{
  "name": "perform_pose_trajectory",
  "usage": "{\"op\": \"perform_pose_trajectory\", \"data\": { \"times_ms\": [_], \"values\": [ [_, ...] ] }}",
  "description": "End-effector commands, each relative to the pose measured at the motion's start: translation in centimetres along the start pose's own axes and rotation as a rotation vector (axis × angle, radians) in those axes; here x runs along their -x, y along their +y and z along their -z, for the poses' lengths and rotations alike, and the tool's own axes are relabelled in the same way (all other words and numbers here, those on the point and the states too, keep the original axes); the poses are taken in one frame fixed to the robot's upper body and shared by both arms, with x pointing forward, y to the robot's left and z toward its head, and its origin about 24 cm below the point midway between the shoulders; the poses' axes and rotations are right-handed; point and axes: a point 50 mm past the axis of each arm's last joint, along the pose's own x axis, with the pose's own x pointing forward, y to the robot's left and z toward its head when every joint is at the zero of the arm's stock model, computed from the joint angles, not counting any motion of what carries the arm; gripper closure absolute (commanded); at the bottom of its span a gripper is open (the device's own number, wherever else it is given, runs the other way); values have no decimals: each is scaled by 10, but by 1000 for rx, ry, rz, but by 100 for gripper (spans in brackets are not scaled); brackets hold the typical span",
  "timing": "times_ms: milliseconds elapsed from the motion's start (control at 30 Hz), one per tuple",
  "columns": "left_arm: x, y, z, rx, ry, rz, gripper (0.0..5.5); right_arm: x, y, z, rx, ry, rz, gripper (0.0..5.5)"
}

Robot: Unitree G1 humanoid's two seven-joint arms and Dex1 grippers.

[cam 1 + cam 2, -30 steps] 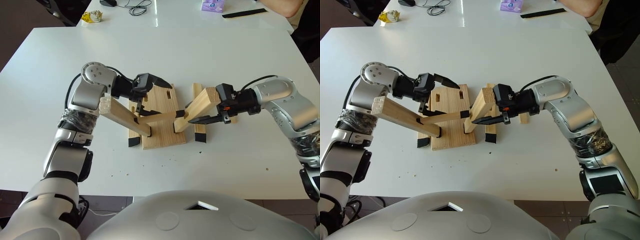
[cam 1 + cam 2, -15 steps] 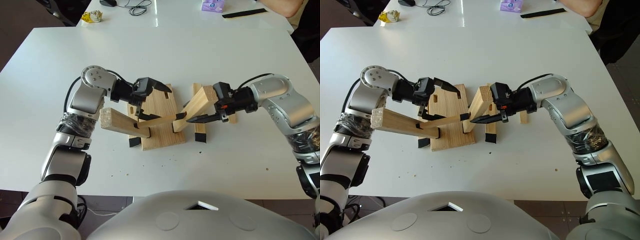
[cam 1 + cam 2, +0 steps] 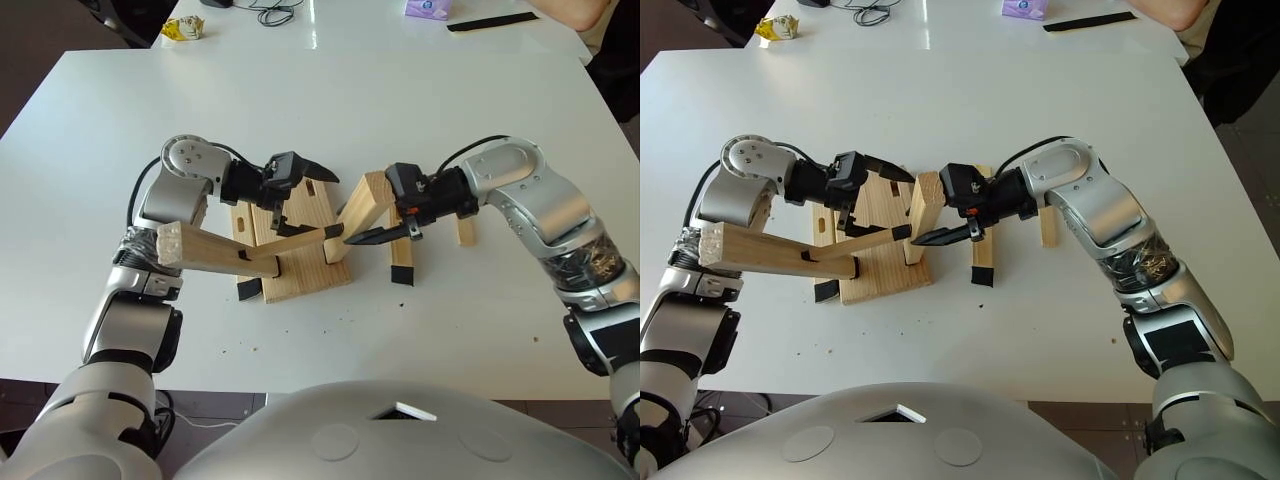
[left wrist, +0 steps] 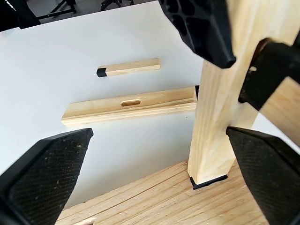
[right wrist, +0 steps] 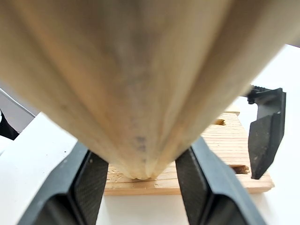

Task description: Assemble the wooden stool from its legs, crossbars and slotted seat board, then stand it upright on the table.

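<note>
**Item: stool frame, part-joined, over the seat board**

- Seat board (image 3: 305, 272): flat on the table (image 3: 480, 110), slots up.
- Upright leg (image 3: 362, 205): at the board's right edge, foot on the board. The right gripper (image 3: 360, 222) is clamped on it.
- Crossbar (image 3: 300, 243): above the board, running from the upright leg to the long leg.
- Long leg (image 3: 210, 250): slanting off the board's left side, outer end raised.
- Left gripper (image 3: 308, 205): over the board's far half, jaws spread wide, holding nothing.
- Spare leg (image 3: 400, 255) and short bar (image 3: 465, 232): on the table to the right of the board.

Step, as judged: joining the first leg pair through the crossbar.

Next move, as judged: close the left gripper on the crossbar or long leg, square both legs, then press the joints home.
</note>
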Motion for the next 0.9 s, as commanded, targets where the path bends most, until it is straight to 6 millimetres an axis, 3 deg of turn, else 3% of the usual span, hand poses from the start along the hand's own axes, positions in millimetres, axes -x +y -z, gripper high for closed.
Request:
{"op": "perform_pose_trajectory", "data": {
  "times_ms": [33, 333, 467, 600, 700, 800, 900],
  "values": [
    [8, 24, -25, -60, -65, -150, 24, -15, 19, 36, -137, 116, -70, 348],
    [46, 41, -38, -163, -35, -298, 24, -13, 25, 41, -158, 119, -62, 348],
    [76, 42, -40, -185, -13, -400, 24, -13, 27, 42, -165, 117, -52, 348],
    [98, 31, -33, -199, 42, -543, 24, -11, 30, 43, -177, 113, -26, 348],
    [107, 6, -12, -163, 96, -575, 24, -7, 33, 43, -188, 109, 3, 348],
    [111, -16, 4, -167, 155, -557, 24, 1, 35, 43, -198, 110, 39, 348],
    [122, -25, 16, -161, 202, -622, 24, 18, 38, 43, -213, 127, 85, 348]
  ]
}}
